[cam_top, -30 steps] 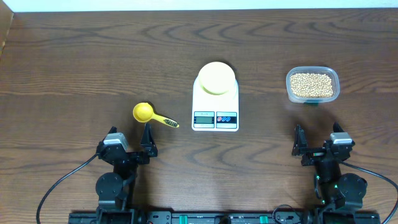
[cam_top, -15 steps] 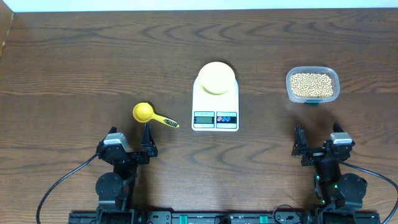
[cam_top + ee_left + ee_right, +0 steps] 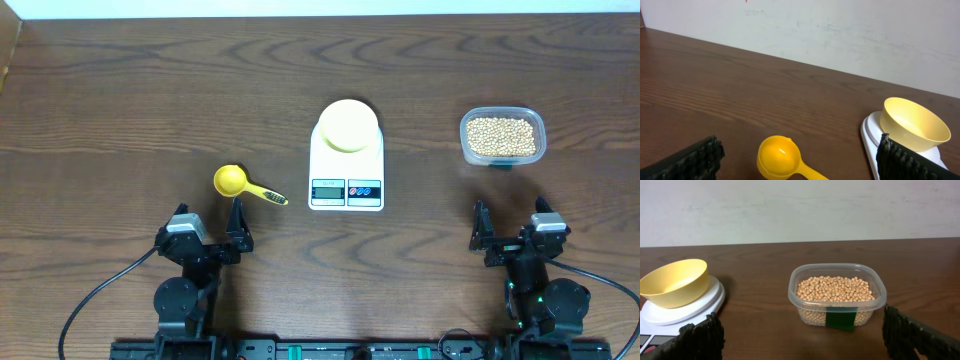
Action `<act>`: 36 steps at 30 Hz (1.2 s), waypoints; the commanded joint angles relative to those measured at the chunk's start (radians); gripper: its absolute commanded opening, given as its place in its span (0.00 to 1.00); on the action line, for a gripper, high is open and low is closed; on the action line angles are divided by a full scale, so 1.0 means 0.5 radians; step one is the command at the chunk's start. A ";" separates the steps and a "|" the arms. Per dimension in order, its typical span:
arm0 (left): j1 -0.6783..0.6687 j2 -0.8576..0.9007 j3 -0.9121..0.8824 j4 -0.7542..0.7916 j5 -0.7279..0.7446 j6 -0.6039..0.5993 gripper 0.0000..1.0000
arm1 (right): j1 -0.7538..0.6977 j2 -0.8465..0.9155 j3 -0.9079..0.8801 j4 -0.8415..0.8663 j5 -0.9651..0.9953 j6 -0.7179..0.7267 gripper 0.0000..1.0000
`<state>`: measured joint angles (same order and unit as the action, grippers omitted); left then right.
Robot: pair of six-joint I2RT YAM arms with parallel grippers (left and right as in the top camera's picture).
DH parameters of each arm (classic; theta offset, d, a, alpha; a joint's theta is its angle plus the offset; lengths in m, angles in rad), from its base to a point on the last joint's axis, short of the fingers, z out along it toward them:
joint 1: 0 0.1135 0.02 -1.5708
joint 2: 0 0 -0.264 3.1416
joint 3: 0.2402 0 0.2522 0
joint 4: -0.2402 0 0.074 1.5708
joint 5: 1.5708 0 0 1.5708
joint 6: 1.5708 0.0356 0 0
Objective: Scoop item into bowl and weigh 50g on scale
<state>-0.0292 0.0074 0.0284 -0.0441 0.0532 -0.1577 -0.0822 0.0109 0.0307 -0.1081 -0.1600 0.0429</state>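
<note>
Table: dark brown wood-grain tabletop (image 3: 120, 100), filling the overhead view.
Left gripper (image 3: 209, 222): lower left of the overhead frame, its black fingers spread wide and holding nothing.
Scoop: bright yellow plastic scoop (image 3: 232, 180), lying on the table just above the left gripper, left of centre. Its round cup faces up and its handle points toward the lower right.
Scale: white rectangular digital kitchen scale (image 3: 347, 185), at the centre of the frame, with its display and two buttons on the lower edge.
Bowl: small round pale-yellow bowl (image 3: 347, 125), upright on the scale's round platform, with no beans visible inside.
Tub: clear rounded-rectangular plastic tub (image 3: 805, 311), upper right of the overhead frame, well apart from the scale. It has a green label (image 3: 840, 318) on its near wall.
Beans: many small round tan beans (image 3: 500, 135), all inside the tub.
Right gripper (image 3: 511, 222): lower right of the overhead frame, below the tub, with its fingers spread wide and holding nothing.
</note>
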 commanded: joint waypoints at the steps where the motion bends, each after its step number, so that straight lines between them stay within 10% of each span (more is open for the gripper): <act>1: -0.006 -0.002 -0.049 -0.045 -0.026 -0.010 1.00 | -0.005 -0.011 -0.010 0.001 0.008 -0.014 0.99; 36: -0.006 0.006 0.150 -0.249 -0.077 -0.011 1.00 | -0.005 -0.011 -0.010 0.001 0.008 -0.014 0.99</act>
<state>-0.0292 0.0093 0.0475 -0.0875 0.0448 -0.1581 -0.0822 0.0109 0.0307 -0.1081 -0.1596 0.0429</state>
